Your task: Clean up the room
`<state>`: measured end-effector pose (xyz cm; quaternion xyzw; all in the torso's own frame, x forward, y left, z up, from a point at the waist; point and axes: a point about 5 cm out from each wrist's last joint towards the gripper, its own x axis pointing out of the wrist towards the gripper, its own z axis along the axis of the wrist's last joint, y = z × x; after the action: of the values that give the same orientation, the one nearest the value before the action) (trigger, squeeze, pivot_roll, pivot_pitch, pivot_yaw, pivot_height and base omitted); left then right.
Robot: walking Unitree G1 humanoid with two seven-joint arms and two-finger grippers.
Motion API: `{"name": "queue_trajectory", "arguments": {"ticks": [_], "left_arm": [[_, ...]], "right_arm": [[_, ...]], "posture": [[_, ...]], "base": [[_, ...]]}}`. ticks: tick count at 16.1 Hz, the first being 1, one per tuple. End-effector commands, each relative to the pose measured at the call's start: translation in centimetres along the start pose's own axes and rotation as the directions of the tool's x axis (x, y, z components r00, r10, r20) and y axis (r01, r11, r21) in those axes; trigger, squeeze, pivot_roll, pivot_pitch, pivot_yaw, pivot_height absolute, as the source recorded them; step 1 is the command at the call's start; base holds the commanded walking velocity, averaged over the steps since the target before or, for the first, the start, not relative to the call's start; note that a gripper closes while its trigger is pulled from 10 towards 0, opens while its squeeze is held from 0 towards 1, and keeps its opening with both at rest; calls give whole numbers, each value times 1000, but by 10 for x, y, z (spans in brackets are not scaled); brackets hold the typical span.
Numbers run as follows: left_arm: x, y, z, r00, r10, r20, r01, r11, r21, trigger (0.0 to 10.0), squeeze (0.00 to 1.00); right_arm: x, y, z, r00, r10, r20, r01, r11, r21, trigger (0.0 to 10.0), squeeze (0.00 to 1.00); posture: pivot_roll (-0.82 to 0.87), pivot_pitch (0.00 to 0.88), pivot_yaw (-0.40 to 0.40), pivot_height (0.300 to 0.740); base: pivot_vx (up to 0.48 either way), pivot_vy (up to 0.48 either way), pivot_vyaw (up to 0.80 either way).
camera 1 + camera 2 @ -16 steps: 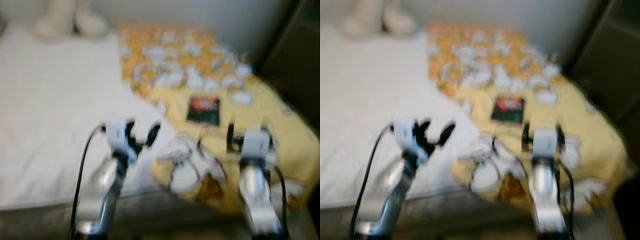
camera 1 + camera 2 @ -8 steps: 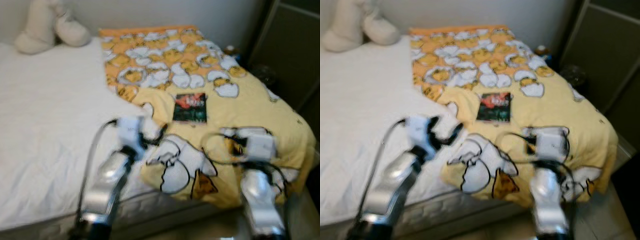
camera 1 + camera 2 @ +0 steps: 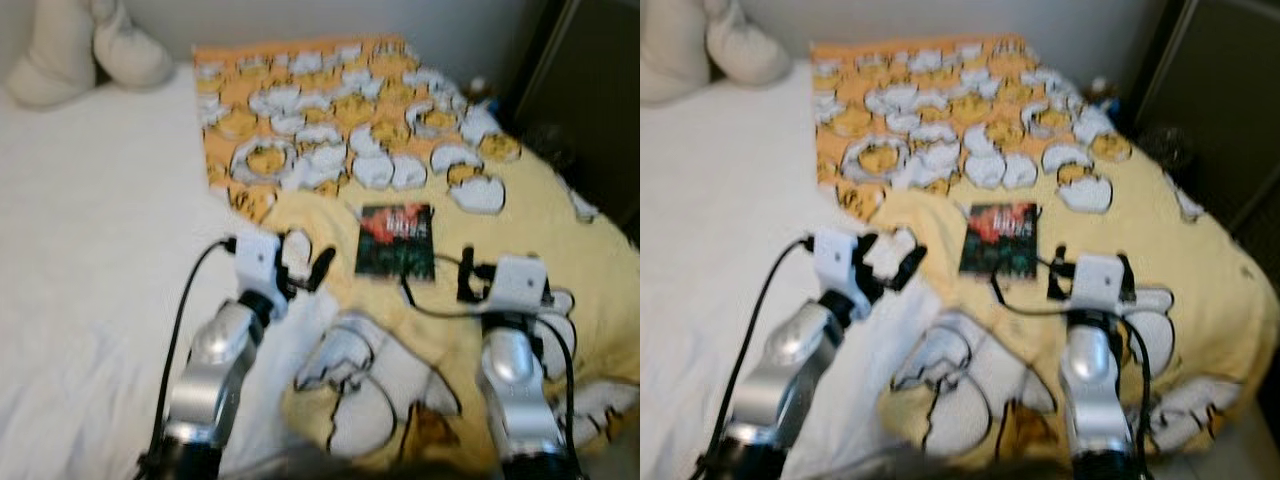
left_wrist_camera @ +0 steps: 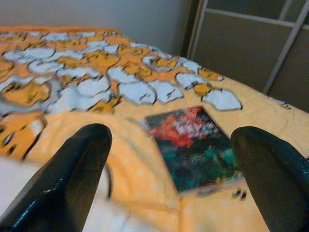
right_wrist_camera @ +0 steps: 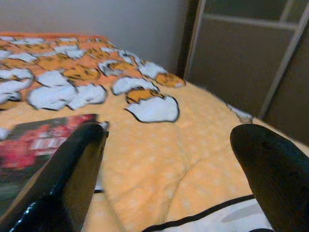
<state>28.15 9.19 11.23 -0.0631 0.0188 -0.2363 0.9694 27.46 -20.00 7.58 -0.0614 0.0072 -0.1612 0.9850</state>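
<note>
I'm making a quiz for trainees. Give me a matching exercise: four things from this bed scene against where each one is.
Things:
1. book
2. plush toy
3. left gripper
4. right gripper

Places:
A. far corner of the white sheet
B. beside the book on the robot's right
C. flat on the yellow blanket
D. at the blanket's edge, left of the book

Pairs: 1-C, 2-A, 3-D, 4-B

Head stereo pair looking down over bed [image 3: 90, 250], wrist views low, close, both sharing the book [image 4: 193, 145]
</note>
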Motion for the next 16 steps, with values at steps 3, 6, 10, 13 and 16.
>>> {"name": "queue_trajectory", "arguments": {"ticks": [3, 6, 10, 13, 16], "left_arm": [[8, -12, 4, 995, -95, -30, 96, 995, 33, 10000, 0], [6, -16, 11, 963, -243, -115, 250, 967, 51, 10000, 0], [-8, -25, 15, 934, -321, -158, 324, 946, -9, 10000, 0], [-20, -24, 21, 934, -320, -161, 312, 947, -76, 10000, 0], [-34, -19, 23, 944, -280, -173, 271, 960, -74, 10000, 0]], "right_arm": [[16, -6, -13, 991, -24, -134, 41, 991, 125, 10000, 0], [37, -4, -29, 963, -4, -270, 62, 976, 208, 10000, 0], [45, 7, -35, 938, 55, -341, 45, 960, 277, 10000, 0], [52, 0, -32, 940, -47, -338, 115, 976, 185, 10000, 0], [57, 1, -27, 944, -51, -326, 117, 976, 186, 10000, 0]], "posture": [[-16, 0, 32, 740], [46, 55, 71, 740], [105, 125, 92, 740], [142, 164, 98, 740], [173, 198, 96, 740]], "base": [[149, 0, 0], [0, 0, 0], [0, 0, 0], [0, 0, 0], [0, 0, 0]]}}
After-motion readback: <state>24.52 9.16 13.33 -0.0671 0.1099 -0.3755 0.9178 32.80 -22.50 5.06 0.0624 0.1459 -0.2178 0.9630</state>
